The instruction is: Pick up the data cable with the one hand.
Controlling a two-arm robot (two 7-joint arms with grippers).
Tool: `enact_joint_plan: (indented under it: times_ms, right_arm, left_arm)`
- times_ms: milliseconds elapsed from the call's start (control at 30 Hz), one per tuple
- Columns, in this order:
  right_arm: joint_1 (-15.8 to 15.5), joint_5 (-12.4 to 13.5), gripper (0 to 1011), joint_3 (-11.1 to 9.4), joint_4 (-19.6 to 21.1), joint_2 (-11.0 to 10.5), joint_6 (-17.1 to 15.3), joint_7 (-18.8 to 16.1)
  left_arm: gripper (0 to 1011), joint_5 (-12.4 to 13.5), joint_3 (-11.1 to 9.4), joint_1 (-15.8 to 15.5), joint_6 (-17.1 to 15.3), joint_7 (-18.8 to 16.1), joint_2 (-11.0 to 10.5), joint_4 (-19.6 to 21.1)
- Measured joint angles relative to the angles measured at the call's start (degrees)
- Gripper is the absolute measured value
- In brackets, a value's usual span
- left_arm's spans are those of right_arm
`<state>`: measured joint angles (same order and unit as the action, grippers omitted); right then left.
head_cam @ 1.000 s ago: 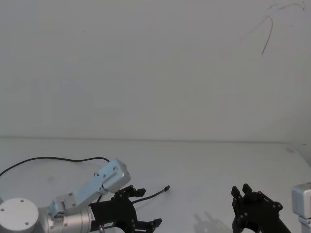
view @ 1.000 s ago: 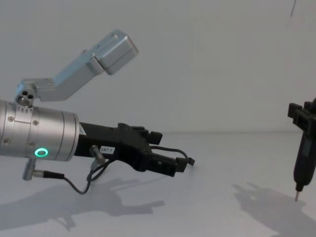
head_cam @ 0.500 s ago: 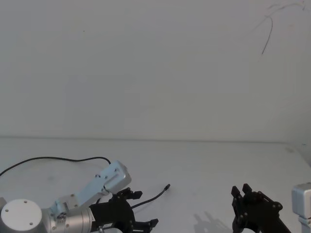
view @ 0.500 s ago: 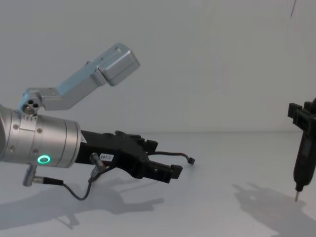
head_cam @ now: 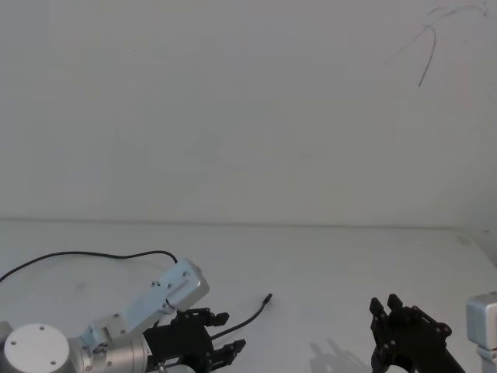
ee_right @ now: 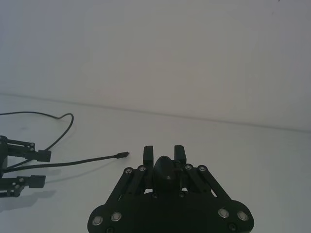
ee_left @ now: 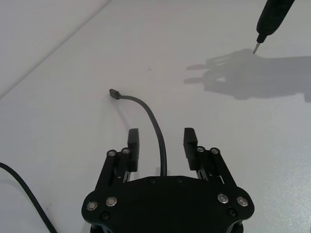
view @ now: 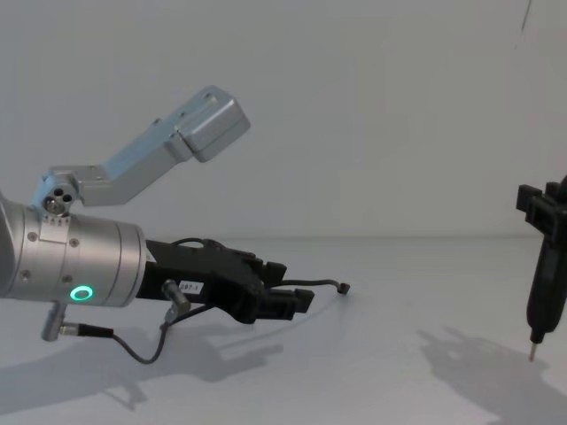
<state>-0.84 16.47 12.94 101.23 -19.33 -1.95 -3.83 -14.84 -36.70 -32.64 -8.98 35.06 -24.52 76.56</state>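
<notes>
Left gripper (ee_left: 161,132): low over the table (ee_left: 73,97), jaws partly open, gripping nothing. Data cable (ee_left: 151,116): on the table, running between its fingers. I judge closing and lifting not yet done. Right gripper (head_cam: 388,307): parked.

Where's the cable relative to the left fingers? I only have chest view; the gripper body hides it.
Observer: Left wrist view: the data cable runs between the fingers of the left gripper, jaws open, neither one touching it.
Operator: Right gripper looks parked at my right edge. Where does the slack go?
Observer: Head view: it arcs leftward across the table and out past that view's left edge.
</notes>
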Motion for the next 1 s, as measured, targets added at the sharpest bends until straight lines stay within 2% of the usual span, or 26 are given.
enact_joint_plan:
  times_ms: [100, 133, 233, 267, 333, 367, 567, 867, 1000]
  right_arm:
    - [0.00, 0.00, 251, 0.00, 0.00, 0.00, 0.00, 0.00]
    - [0.00, 0.00, 251, 0.00, 0.00, 0.00, 0.00, 0.00]
    - [0.00, 0.00, 251, 0.00, 0.00, 0.00, 0.00, 0.00]
    - [0.00, 0.00, 251, 0.00, 0.00, 0.00, 0.00, 0.00]
    - [0.00, 0.00, 251, 0.00, 0.00, 0.00, 0.00, 0.00]
    - [0.00, 0.00, 251, 0.00, 0.00, 0.00, 0.00, 0.00]
    - [0.00, 0.00, 251, 0.00, 0.00, 0.00, 0.00, 0.00]
    - [0.00, 0.00, 251, 0.00, 0.00, 0.00, 0.00, 0.00]
    - [0.00, 0.00, 251, 0.00, 0.00, 0.00, 0.00, 0.00]
  left_arm:
    - [495, 0.08, 0.06, 0.08, -0.02, -0.23, 0.05, -0.02]
    - [433, 0.11, 0.07, 0.11, -0.03, -0.31, 0.08, -0.04]
    - [375, 0.17, 0.11, 0.16, -0.06, -0.47, 0.12, -0.06]
    - [314, 0.18, 0.12, 0.18, -0.06, -0.49, 0.13, -0.06]
    - [282, 0.21, 0.13, 0.20, -0.08, -0.58, 0.15, -0.07]
    - [215, 0.22, 0.13, 0.21, -0.09, -0.60, 0.16, -0.07]
    - [56, 0.26, 0.16, 0.25, -0.12, -0.73, 0.18, -0.10]
    - [44, 0.00, 0.49, 0.37, 0.34, -0.14, 0.00, 0.03]
    - [44, -1.42, 1.05, 0.63, 1.71, 1.98, -0.69, 0.50]
